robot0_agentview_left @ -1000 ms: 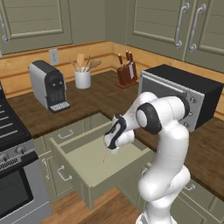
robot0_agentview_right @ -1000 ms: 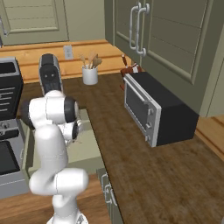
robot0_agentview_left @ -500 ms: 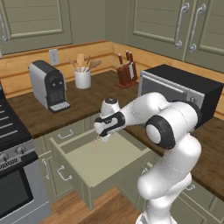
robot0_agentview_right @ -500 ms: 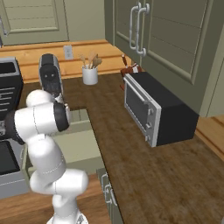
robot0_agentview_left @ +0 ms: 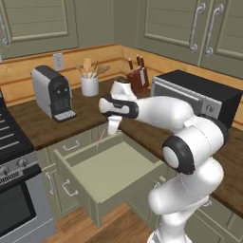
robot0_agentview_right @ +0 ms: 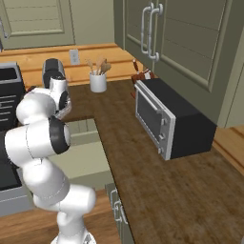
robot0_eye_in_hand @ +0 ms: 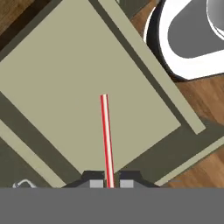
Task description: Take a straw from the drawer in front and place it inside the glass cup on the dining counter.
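While the drawer (robot0_agentview_left: 111, 171) stands pulled open below the dark wood tabletop (robot0_agentview_left: 42, 126), the claw (robot0_agentview_left: 113, 127) hangs above its far edge, clamped on the straw (robot0_eye_in_hand: 106, 138). In the hand view the thin red straw runs straight out from between the two fingertips (robot0_eye_in_hand: 95, 180), over the drawer's pale bare floor. In the left base view it slants down and left from the claw toward the drawer. A coffee machine (robot0_agentview_left: 51, 91), a white crock of wooden spoons (robot0_agentview_left: 89, 83), a knife block (robot0_agentview_left: 139, 78) and a black microwave (robot0_agentview_left: 197, 98) stand on the tabletop beyond.
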{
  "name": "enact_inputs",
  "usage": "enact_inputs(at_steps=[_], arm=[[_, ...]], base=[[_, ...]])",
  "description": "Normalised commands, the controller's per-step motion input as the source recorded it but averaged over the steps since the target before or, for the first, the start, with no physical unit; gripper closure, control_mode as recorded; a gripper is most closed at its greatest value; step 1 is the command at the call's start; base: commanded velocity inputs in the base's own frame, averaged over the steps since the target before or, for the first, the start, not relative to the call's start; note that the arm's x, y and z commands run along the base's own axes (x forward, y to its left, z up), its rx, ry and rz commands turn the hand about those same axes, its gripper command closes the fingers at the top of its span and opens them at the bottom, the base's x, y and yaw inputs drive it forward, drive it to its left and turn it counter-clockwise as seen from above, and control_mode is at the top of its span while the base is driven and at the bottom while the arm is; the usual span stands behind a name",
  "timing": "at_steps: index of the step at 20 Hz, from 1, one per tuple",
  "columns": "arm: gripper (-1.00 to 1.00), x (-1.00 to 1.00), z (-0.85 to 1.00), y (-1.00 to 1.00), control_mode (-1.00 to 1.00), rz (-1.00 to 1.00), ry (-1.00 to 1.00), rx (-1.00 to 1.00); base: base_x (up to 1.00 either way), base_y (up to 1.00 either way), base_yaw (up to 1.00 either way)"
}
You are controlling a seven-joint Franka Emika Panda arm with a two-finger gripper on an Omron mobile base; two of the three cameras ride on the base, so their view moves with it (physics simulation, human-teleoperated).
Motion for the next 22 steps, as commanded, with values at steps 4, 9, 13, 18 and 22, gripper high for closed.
enact_inputs(at_steps=[4,9,13,18,22], arm=[[1.00,-0.28,1.00,-0.14,-1.00,0.00,0.21,0.03],[1.00,-0.22,1.00,-0.26,-1.00,0.01,0.14,-0.01],[1.00,-0.50,0.94,-0.39,-1.00,0.05,0.01,-0.18],[1.00,-0.62,0.51,-0.51,-1.00,0.15,-0.07,-0.29],[1.00,-0.65,-0.01,-0.74,-1.00,0.22,-0.17,-0.20]], base=[[0.00,0.00,0.00],[0.00,0.00,0.00],[0.00,0.00,0.00],[0.00,0.00,0.00],[0.00,0.00,0.00]])
